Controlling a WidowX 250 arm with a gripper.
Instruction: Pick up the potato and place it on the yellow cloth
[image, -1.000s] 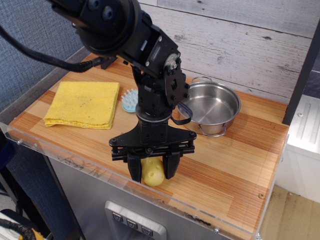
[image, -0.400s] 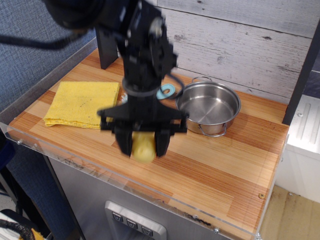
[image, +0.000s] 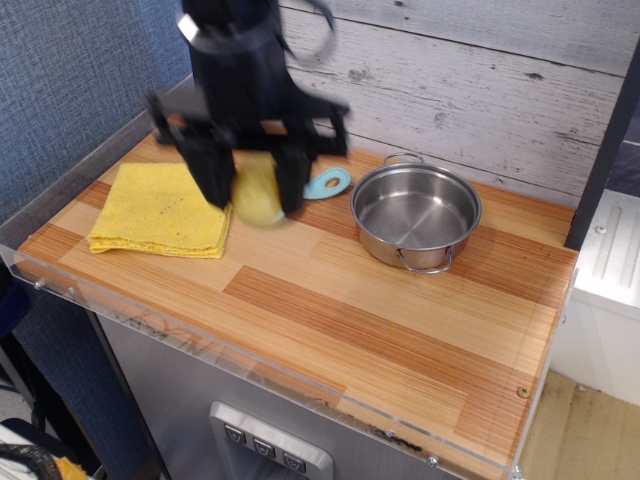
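My gripper (image: 252, 192) is shut on the pale yellow potato (image: 257, 192) and holds it in the air above the wooden table (image: 380, 310). It hangs just right of the folded yellow cloth (image: 160, 208), which lies at the table's left end. The arm and gripper are blurred by motion. The two black fingers (image: 213, 180) clamp the potato from left and right.
A steel pot (image: 416, 214) with two handles stands at the back right. A light blue brush (image: 326, 183) lies behind the gripper, between cloth and pot. A clear plastic rim runs along the table's front edge (image: 250, 375). A wooden plank wall stands behind.
The gripper has lifted the potato off the table's front and carried it up and to the left, toward the yellow cloth. The brush's handle is now uncovered behind the arm.
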